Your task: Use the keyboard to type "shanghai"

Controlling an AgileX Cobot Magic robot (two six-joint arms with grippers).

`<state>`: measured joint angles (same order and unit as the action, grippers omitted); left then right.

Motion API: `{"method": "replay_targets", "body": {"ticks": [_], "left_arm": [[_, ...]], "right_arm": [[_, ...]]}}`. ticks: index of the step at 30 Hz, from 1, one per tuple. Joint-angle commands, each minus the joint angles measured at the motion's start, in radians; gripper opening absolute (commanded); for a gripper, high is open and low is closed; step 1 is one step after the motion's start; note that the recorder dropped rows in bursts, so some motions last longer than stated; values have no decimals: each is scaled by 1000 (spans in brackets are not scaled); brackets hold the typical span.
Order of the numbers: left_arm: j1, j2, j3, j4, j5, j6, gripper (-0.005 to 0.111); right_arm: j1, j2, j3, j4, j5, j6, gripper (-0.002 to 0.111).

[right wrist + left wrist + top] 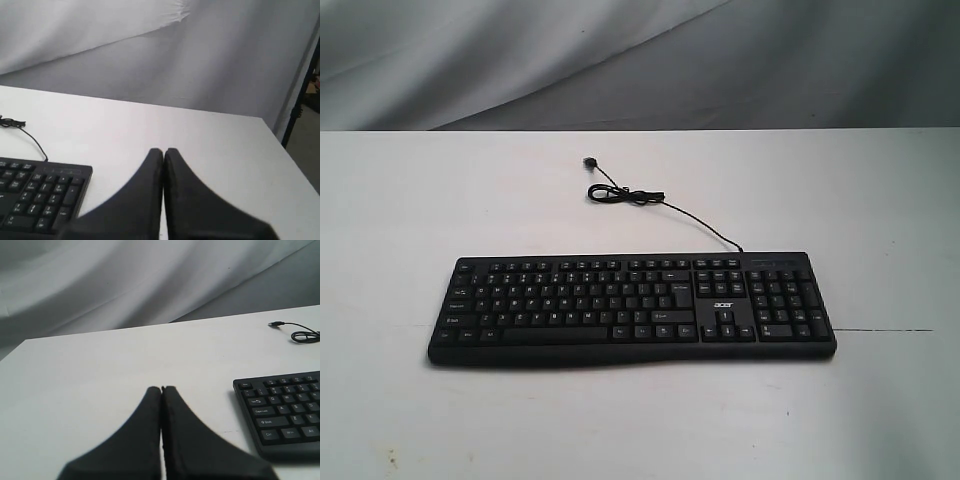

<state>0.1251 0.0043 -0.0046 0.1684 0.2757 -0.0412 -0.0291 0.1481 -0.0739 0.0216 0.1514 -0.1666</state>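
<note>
- Starting with the wide black plastic keyboard [632, 310]: it lies flat and square-on near the middle of the white table [640, 430], number pad to the right in the exterior view. No key is being touched.
- Trailing from its far edge, the thin black cable [650, 200] runs off in a small loop, and its plug lies loose on the table, well clear of the keys.
- The left gripper [161, 388] hangs off the left end of the keyboard, above bare table, with its black jaws pressed together and nothing between them.
- The right gripper [163, 150] hangs off the number-pad end, closed the same way and empty.
- Neither arm shows in the exterior view, so I judge that no letter has been typed.
- The first letter, S, should by the usual layout be in the middle letter row towards the left end. That makes it the left arm's job. Some of the legends at that end are large enough for me to read in the left wrist view.
- Closed jaws make a single narrow tip, which suits this work.
- To do it well, bring that tip over the centre of one key cap and come straight down. Press briefly and lift clear before moving sideways, so that neighbouring keys are not caught and the keyboard does not slide.
</note>
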Motion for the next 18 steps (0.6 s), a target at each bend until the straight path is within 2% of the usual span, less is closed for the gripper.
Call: {"method": "replay_targets", "body": {"ticks": [1, 18], "left_arm": [[-7, -4, 5, -2, -10, -4, 0], [-7, -4, 5, -2, -10, -4, 0]], "right_arm": [[-8, -64, 74, -15, -16, 24, 0], [-8, -148, 74, -10, 180, 10, 0]]}}
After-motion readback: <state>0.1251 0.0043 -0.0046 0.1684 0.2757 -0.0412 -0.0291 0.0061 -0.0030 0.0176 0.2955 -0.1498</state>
